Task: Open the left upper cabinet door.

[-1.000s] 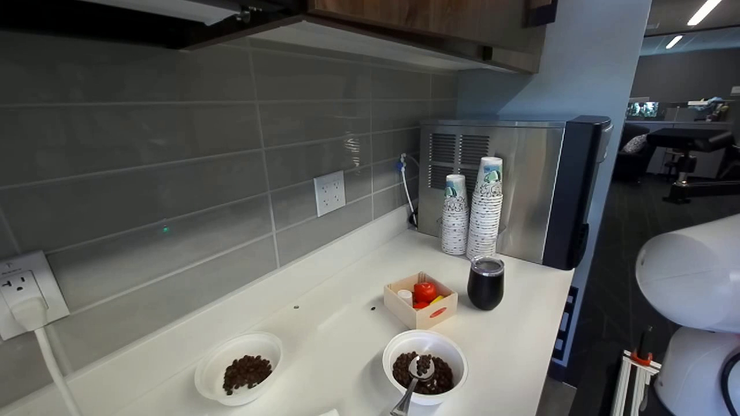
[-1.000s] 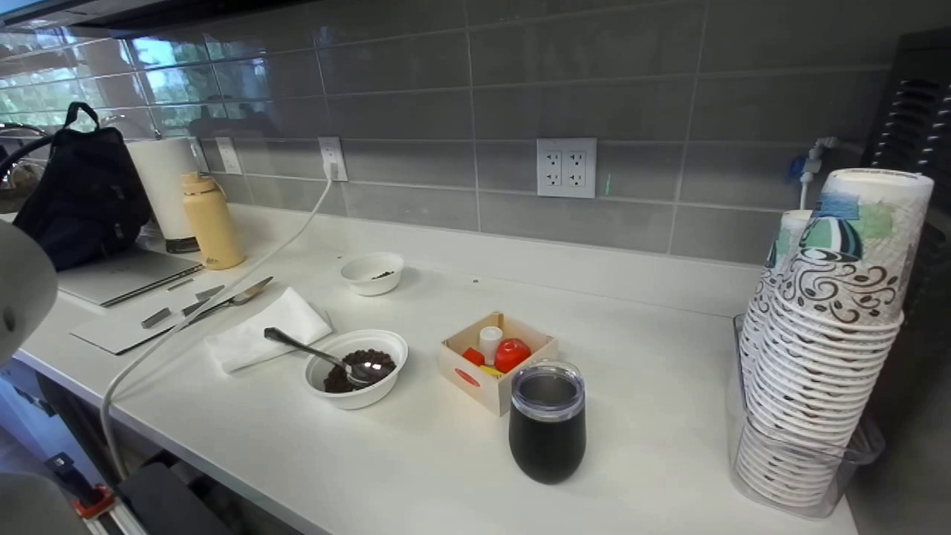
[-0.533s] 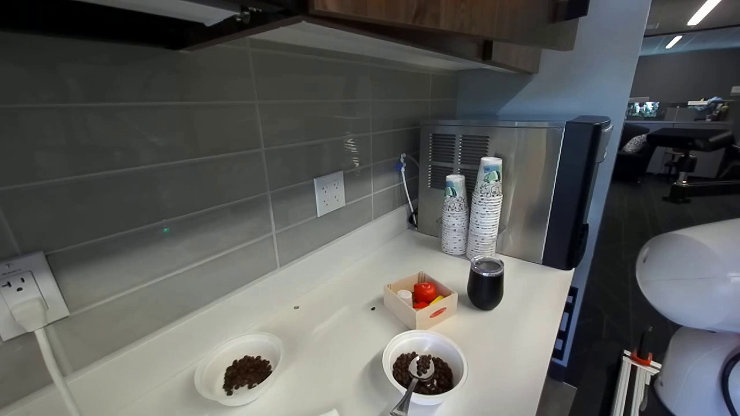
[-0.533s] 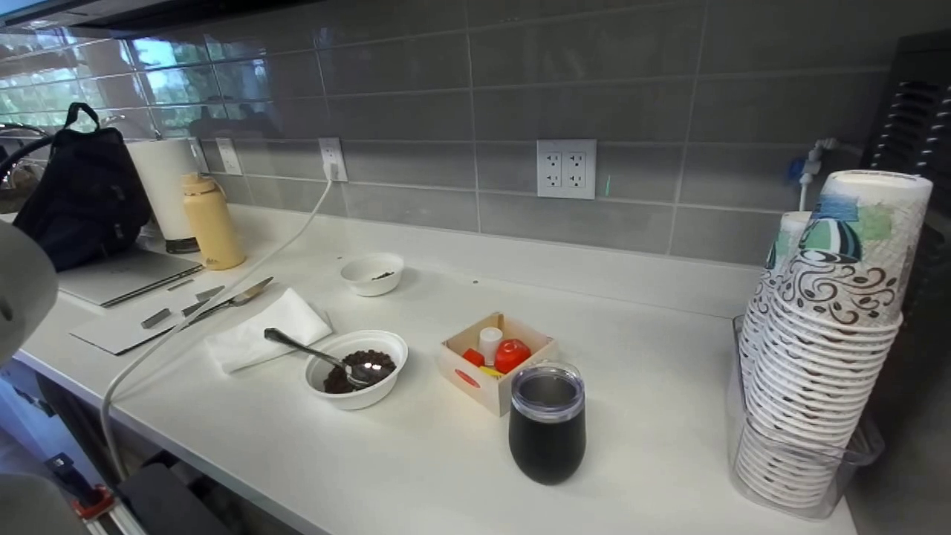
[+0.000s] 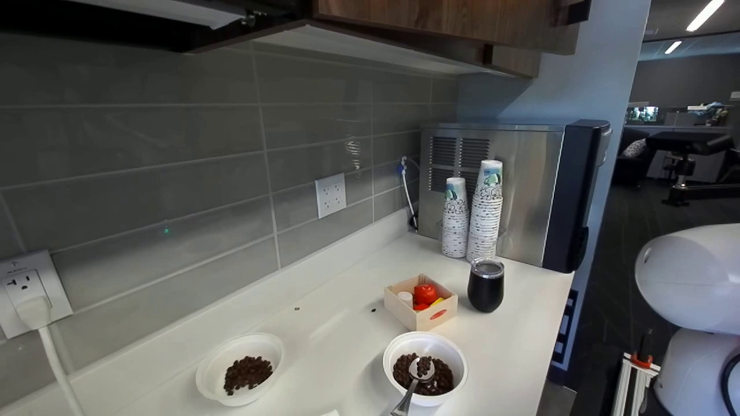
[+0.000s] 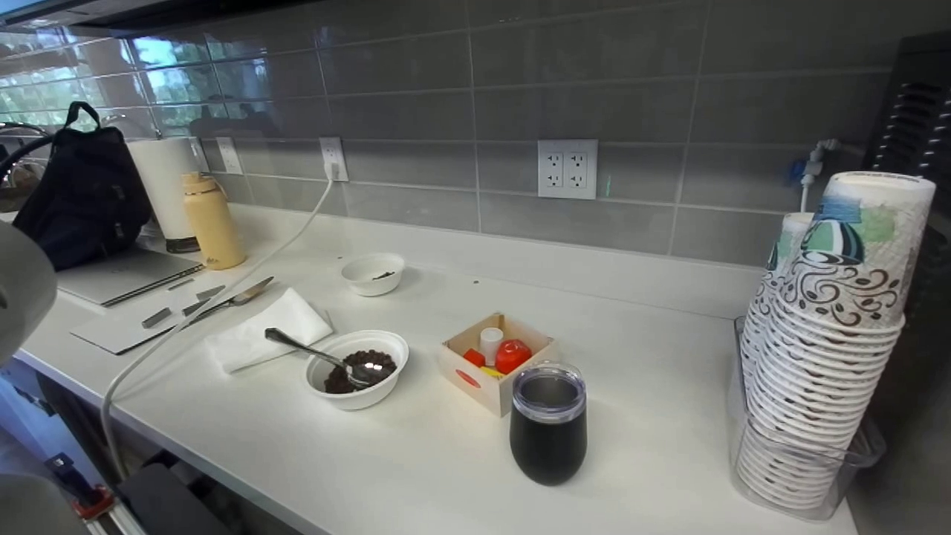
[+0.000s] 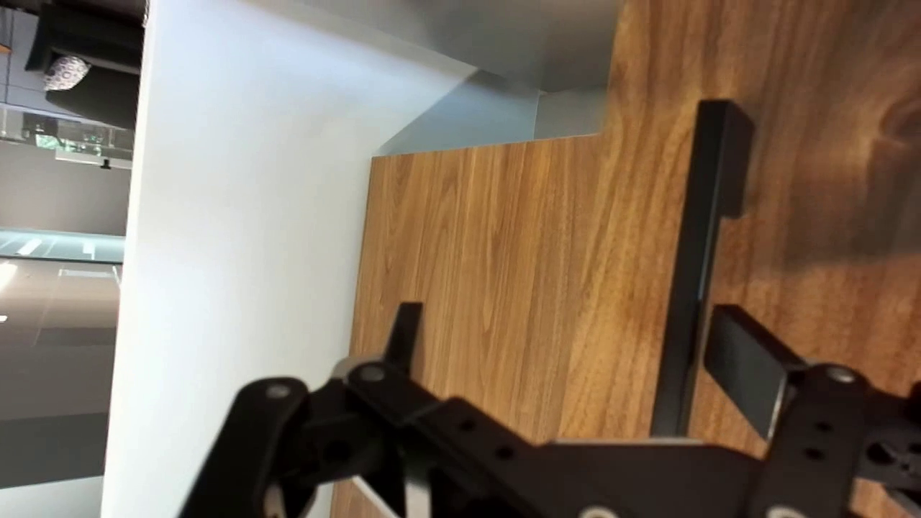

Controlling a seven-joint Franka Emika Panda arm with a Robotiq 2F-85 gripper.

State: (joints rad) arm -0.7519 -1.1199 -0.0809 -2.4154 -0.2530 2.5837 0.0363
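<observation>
Plainly, the gripper (image 7: pixel 567 309) is spread, its fingers (image 7: pixel 748 363) well apart, before the left upper cabinet door (image 7: pixel 813 93), whose black bar handle (image 7: pixel 691 273) is framed between them, just beside the one at the wrist view's right; whether it is touched cannot be told. Ajar, the door is seen above the counter (image 5: pixel 335 358) in an exterior view.

No text is legible; in an exterior view the label (image 6: pixel 467 379), eight o'clock on the box (image 6: pixel 488 391), is blurred.
</observation>
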